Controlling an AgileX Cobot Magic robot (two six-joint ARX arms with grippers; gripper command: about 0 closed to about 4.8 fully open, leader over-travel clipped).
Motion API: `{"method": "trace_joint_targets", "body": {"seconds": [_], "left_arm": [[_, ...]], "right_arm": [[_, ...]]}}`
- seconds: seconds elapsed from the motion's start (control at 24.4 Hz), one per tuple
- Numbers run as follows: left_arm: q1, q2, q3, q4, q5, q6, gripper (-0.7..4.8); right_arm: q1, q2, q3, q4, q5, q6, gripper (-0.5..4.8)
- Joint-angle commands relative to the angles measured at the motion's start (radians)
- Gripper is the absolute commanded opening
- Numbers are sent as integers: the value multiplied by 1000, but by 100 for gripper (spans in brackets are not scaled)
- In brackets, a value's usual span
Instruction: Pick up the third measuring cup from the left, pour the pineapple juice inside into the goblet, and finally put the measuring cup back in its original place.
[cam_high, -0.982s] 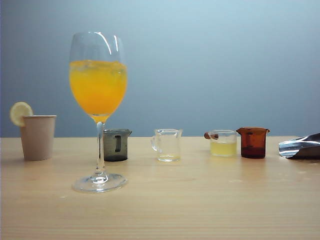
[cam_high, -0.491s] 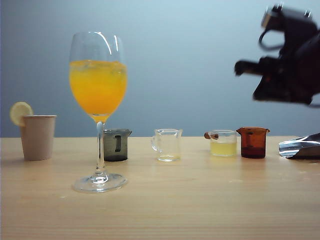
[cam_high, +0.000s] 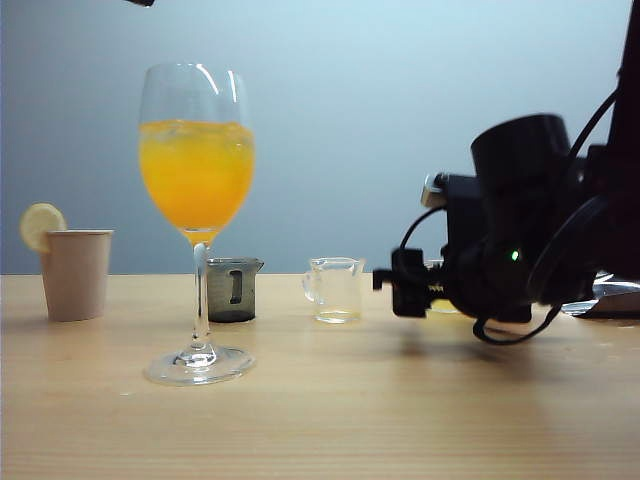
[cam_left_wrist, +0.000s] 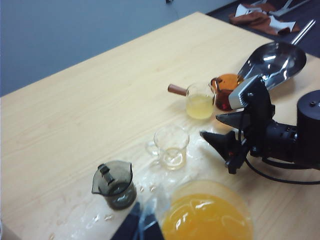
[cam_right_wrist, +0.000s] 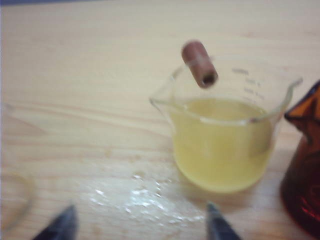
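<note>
The third measuring cup (cam_right_wrist: 225, 120), clear with a short wooden stick handle (cam_right_wrist: 199, 63), stands on the table holding pale yellow pineapple juice (cam_right_wrist: 220, 150). My right gripper (cam_right_wrist: 140, 227) is open just short of it, nothing between its fingertips (cam_right_wrist: 217, 225). The left wrist view shows that cup (cam_left_wrist: 200, 100) and the right gripper (cam_left_wrist: 212, 127) with its jaws spread toward it. In the exterior view the right arm hides the cup; its gripper (cam_high: 385, 285) is low over the table. The goblet (cam_high: 197, 200) holds orange liquid. My left gripper (cam_left_wrist: 142, 227) hangs high above the goblet (cam_left_wrist: 207, 215); its jaws are shut on nothing.
An amber cup (cam_right_wrist: 305, 175) stands right beside the third cup. A clear loop-handled cup (cam_high: 335, 290) and a grey cup (cam_high: 233, 290) stand in the row. A paper cup with a lemon slice (cam_high: 75, 272) is far left. A metal scoop (cam_left_wrist: 275, 60) lies beyond the amber cup.
The right arm has come down from the upper right to table level, now covering the third cup and the amber cup in the exterior view. The cups and the goblet have not moved.
</note>
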Motion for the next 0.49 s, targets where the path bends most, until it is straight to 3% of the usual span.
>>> {"method": "trace_joint_targets", "body": {"seconds": [0.04, 0.49], "left_arm": [[1, -2, 2, -26, -2, 4, -5], [2, -2, 2, -36, -2, 23, -5]], "right_arm": [[-5, 18, 30, 8, 24, -41, 479], [-61, 31, 48, -10, 48, -41, 479]]}}
